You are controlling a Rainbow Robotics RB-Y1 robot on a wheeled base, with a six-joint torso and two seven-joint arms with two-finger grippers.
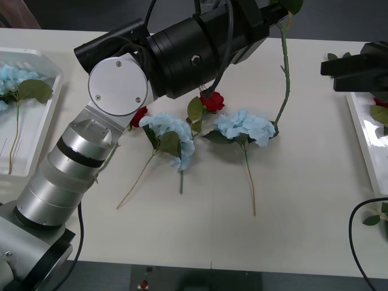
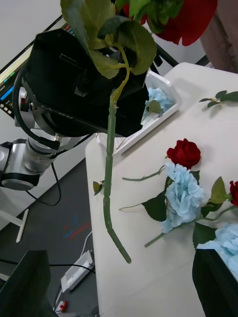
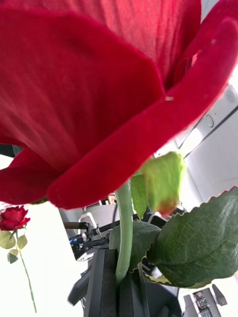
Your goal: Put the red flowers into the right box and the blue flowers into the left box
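One red rose (image 1: 284, 66) hangs stem-down at one o'clock above the bench (image 1: 303, 200), clamped in the left tool (image 3: 119, 282), while the right tool (image 2: 119, 282), at two o'clock, stands spread wide by the right box (image 1: 367, 142).

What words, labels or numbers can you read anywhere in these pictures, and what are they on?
None can be read.
Monitor behind the left arm: coloured bars on its screen, too small to read.
Left box, right box, table: no print visible.
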